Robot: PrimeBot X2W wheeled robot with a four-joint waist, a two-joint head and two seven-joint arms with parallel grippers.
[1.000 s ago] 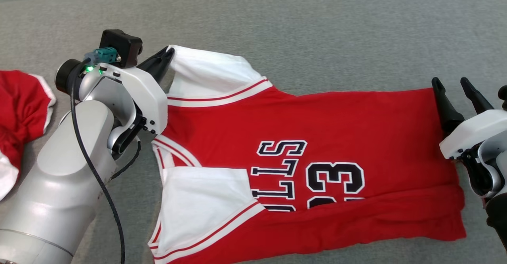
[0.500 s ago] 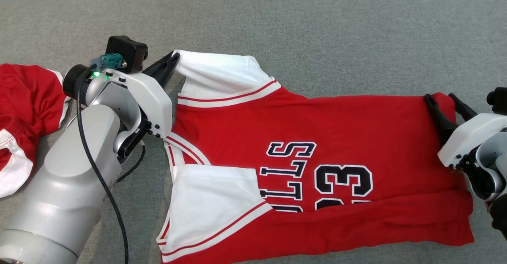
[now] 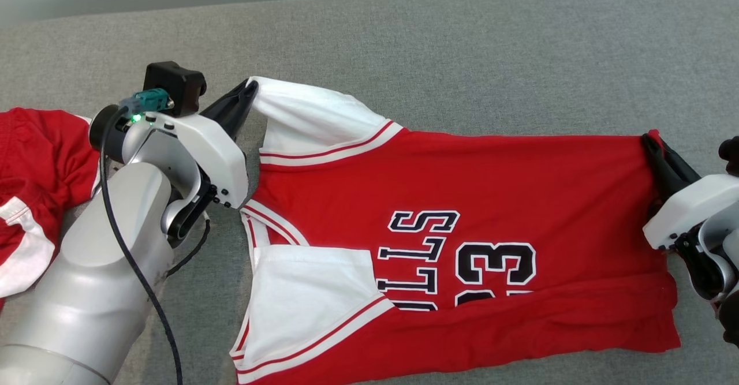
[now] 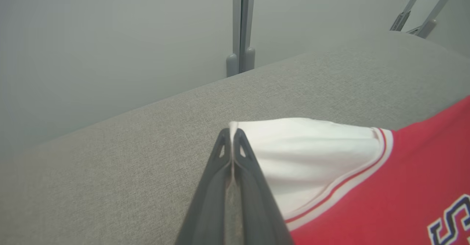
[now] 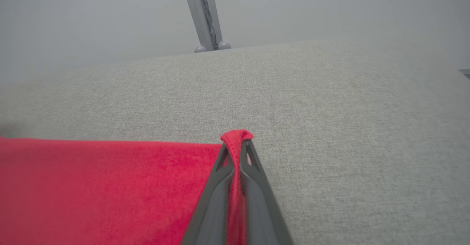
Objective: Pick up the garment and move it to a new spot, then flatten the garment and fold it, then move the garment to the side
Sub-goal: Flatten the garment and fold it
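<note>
The head camera is looking steeply down on the grey surface (image 3: 462, 56). Both wrist cameras are sitting low and close behind the left gripper (image 4: 231, 133) and right gripper (image 5: 236, 146), facing its far edge. All are sharing the red jersey (image 3: 491, 171).

Two red-and-white garments are lying on one grey surface (image 3: 491, 56): one numbered jersey (image 3: 462, 183) at the centre and one crumpled garment (image 3: 40, 154) at nine o'clock. Two grippers are showing, the left gripper (image 3: 249, 86) at ten o'clock and the right gripper (image 3: 650, 138) at three o'clock, each carrying two dark fingers (image 3: 228, 108), four in all. One black cable (image 3: 133, 246) is running along the left arm.
</note>
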